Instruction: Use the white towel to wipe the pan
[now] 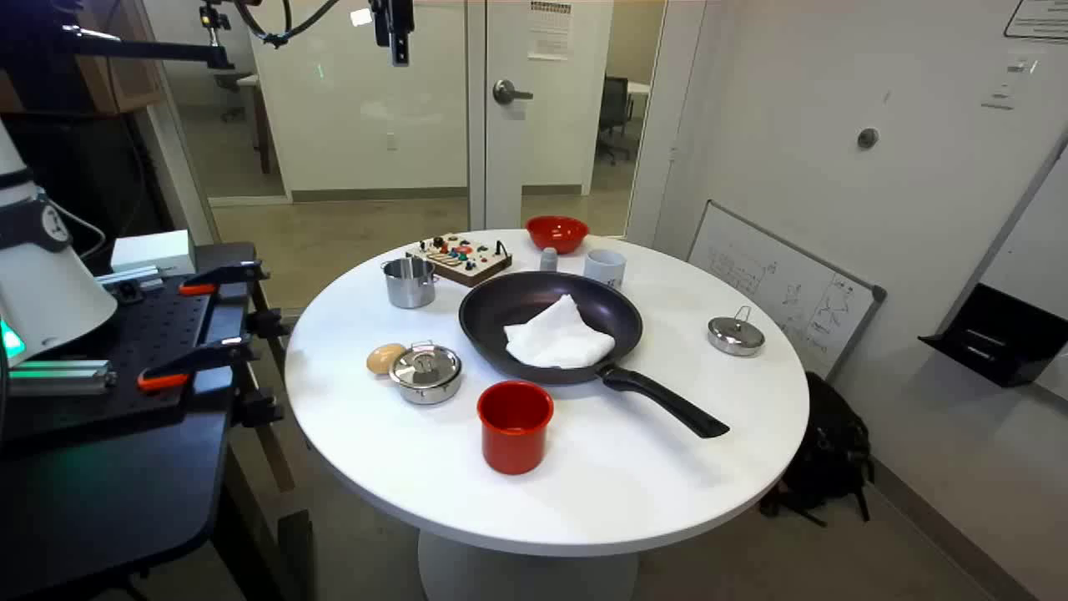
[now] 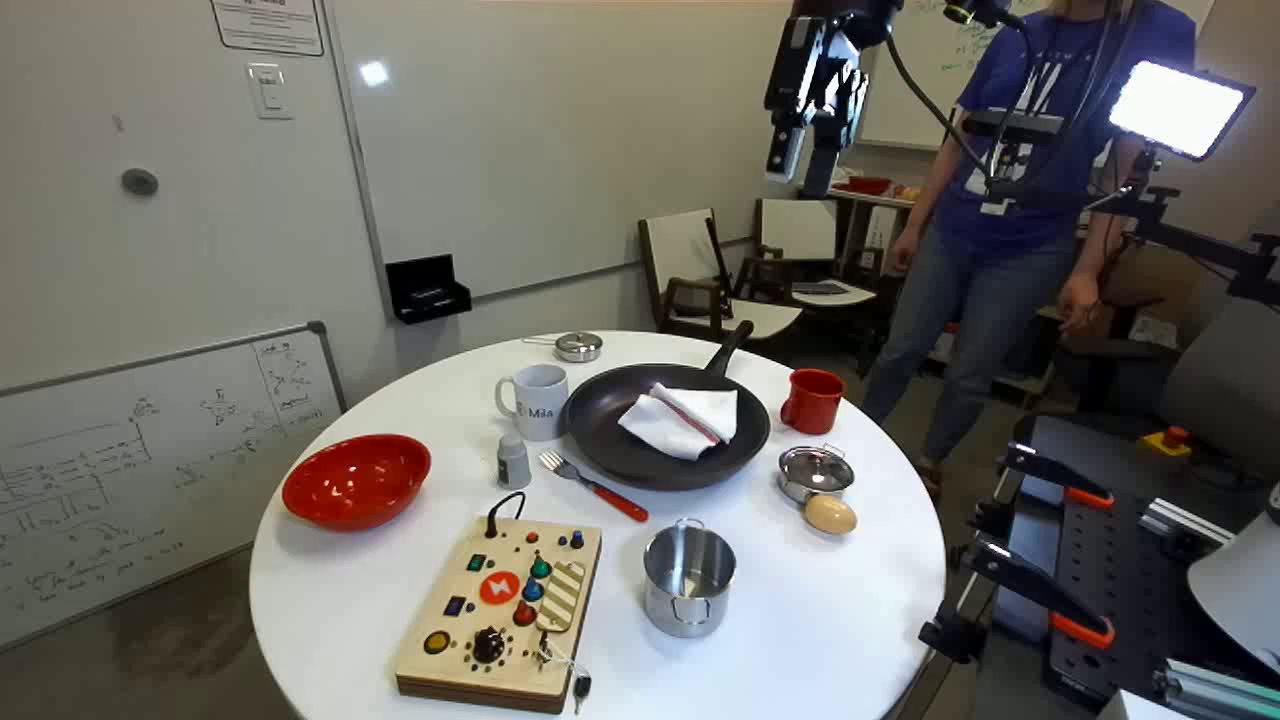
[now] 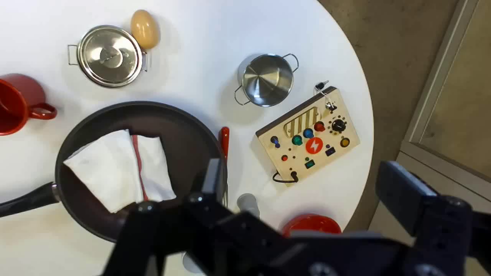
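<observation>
Towel (image 3: pixel 117 172) sits folded in pan (image 3: pixel 188 138), not touched by gripper (image 3: pixel 307 179). Fingers (image 3: pixel 211 176) spread wide, nothing held, well above table (image 2: pixel 335 605) in an exterior view. Key bit: in the wrist view towel lies left of both tips, apart from them, longer spread roughly left-right, about the same line as the finger gap. So next probably calls for shifting over pan, lowering, maybe rotating to pinch the narrower way. Wiping not begun, I'd judge.
</observation>
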Motion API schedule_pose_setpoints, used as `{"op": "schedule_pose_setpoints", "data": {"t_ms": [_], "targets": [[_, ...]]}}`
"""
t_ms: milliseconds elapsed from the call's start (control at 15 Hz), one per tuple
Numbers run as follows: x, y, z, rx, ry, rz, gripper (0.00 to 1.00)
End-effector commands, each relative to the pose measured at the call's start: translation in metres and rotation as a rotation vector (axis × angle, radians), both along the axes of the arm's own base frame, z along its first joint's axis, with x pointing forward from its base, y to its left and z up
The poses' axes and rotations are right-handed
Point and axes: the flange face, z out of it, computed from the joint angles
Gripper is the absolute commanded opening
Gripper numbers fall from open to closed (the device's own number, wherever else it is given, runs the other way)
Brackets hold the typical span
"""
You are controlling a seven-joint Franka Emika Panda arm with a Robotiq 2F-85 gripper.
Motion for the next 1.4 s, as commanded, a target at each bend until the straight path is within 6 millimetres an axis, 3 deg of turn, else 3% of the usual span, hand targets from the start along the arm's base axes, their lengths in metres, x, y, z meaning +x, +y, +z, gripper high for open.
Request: {"op": "schedule_pose_setpoints", "data": {"t_ms": [0, 667, 1200, 1333], "targets": [[0.0, 0.0, 0.001, 0.0, 0.0, 0.0, 1.0], [0.002, 0.001, 0.0, -0.016, -0.004, 0.0, 1.0], [0.059, -0.034, 0.008, -0.131, -0.076, -0.062, 1.0], [0.075, -0.036, -0.006, -0.143, -0.054, -0.044, 1.0]]}}
